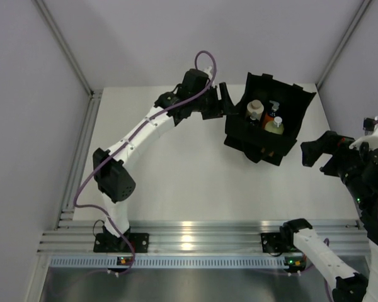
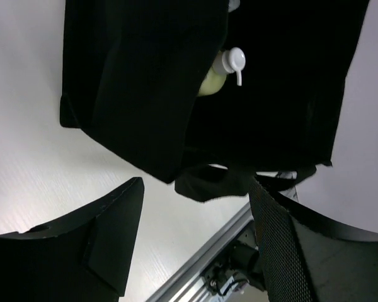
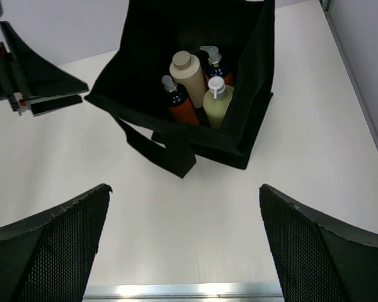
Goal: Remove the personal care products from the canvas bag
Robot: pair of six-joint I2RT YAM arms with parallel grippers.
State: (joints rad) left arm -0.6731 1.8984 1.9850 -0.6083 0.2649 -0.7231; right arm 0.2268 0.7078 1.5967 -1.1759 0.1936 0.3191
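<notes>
Two grippers flank the bag (image 1: 242,132) in the top view. The bag stands open-mouthed on the far right part of the table (image 1: 176,176). The left gripper (image 1: 227,104) is just beside the bag's left wall; contact cannot be confirmed from here. The right gripper (image 1: 310,154) is to the bag's right, apart from it. Inside the bag, a beige bottle (image 1: 255,108) and a yellow-green bottle (image 1: 274,127) are distinct. The other contents are dark and hard to separate.

Left wrist view: the bag's black wall fills the upper frame. The left jaws are spread wide and hold nothing. A strap (image 2: 208,182) lies just past the fingertips, in line with the gap between them. Of the contents, only the yellow-green bottle's white pump head, part of its body and a bit of another bottle's top show, past the wall's edge.

Right wrist view: this is the view that shows all four bottles most clearly. They stand upright and packed together inside the bag. One orange bottle (image 3: 181,107) is left of the yellow-green one. The second orange bottle (image 3: 214,66) is behind it, mostly hidden. The right jaws are wide apart, empty, and well short of the bag.
</notes>
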